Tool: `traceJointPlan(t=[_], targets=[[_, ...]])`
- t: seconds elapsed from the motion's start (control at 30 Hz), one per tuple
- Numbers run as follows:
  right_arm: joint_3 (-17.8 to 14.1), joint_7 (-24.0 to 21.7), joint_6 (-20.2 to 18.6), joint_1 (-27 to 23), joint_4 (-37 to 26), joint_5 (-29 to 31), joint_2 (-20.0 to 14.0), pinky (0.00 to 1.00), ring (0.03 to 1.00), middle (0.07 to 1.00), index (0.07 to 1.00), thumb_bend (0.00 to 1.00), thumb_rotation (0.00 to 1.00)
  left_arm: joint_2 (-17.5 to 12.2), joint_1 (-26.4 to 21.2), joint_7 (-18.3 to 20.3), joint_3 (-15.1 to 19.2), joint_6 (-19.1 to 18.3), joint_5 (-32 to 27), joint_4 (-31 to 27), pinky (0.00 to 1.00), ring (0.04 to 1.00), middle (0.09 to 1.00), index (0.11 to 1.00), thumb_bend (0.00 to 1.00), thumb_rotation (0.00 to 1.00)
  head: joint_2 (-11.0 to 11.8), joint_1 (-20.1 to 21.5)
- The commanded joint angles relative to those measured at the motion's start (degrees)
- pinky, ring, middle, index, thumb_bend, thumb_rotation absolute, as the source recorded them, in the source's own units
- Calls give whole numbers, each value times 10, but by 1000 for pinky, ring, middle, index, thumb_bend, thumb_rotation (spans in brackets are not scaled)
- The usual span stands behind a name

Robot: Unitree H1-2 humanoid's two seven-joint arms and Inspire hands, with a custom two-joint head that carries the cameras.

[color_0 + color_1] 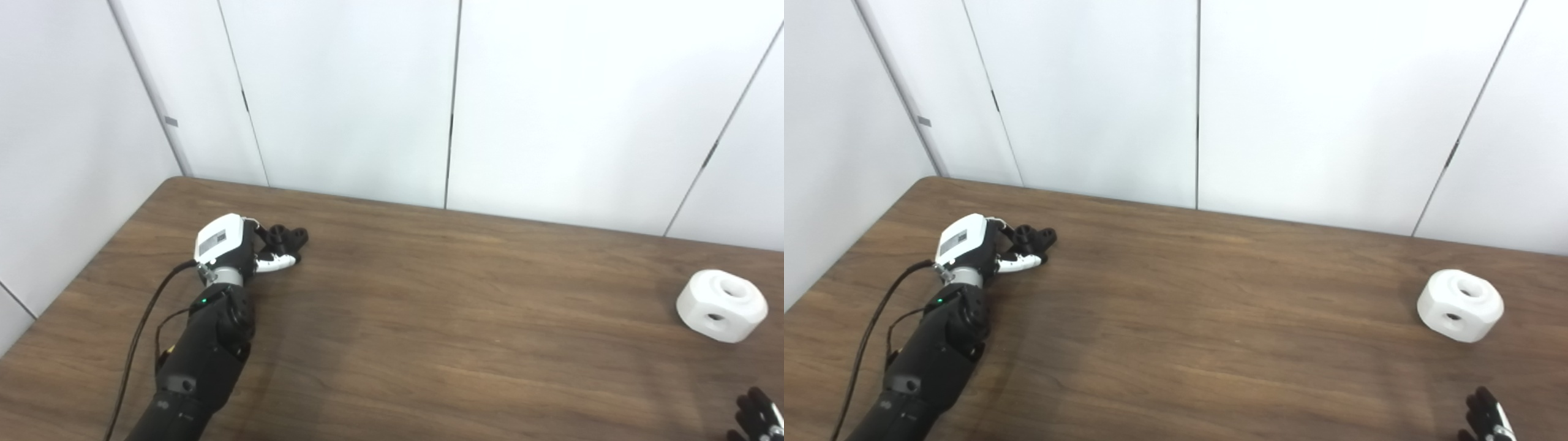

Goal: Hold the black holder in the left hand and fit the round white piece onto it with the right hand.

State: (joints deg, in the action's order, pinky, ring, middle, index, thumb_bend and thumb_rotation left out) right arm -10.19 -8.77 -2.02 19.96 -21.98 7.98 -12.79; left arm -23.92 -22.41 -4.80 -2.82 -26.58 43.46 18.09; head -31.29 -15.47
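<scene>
The brown wooden table (429, 343) fills the lower part of what I see, with pale wall panels (343, 92) standing behind its far edge. My left arm (196, 361) comes in from the bottom left and stretches out over the table's left side, a black cable (138, 337) trailing along it. Far off on the right side of the table sits the round white piece (721, 305), resting flat on the wood with one hole facing up and another in its side, nothing touching it. My left hand (236, 248) lies low at the table, fingers reaching onto the black holder (286, 236), which sits on the wood at the fingertips; I cannot tell whether my grip has closed on it. Of my right hand (1488, 421) only dark fingertips show at the bottom right corner, near the white piece but apart from it, and I cannot tell how open it is.
</scene>
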Motion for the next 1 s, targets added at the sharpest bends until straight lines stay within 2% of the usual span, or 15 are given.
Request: traceJointPlan(t=[0.0,0.03,0.13,0.47,0.97], targets=[[-10,6,1,1,-20,12,-5,997,1000,982,981,534,1000,-19,-22,-32,-9,5,18,14,966,934,858,534,667,145,0,-1],[-11,7,0,0,-20,14,-5,998,1000,982,982,531,1000,-20,-22,-40,-12,8,18,20,966,928,846,508,583,96,0,-1],[-13,8,-2,0,-21,13,-5,998,1000,981,983,531,1000,-21,-23,-55,-13,15,5,34,970,923,835,489,530,62,0,-1],[-13,6,0,-2,-18,14,-8,1000,1000,981,994,522,1000,-21,-21,-88,-7,49,-37,56,947,899,817,487,521,47,0,4],[-12,6,3,-1,-19,8,-9,988,997,977,991,524,1000,-19,-21,-82,-15,52,-52,45,938,896,813,487,520,47,-4,6]])
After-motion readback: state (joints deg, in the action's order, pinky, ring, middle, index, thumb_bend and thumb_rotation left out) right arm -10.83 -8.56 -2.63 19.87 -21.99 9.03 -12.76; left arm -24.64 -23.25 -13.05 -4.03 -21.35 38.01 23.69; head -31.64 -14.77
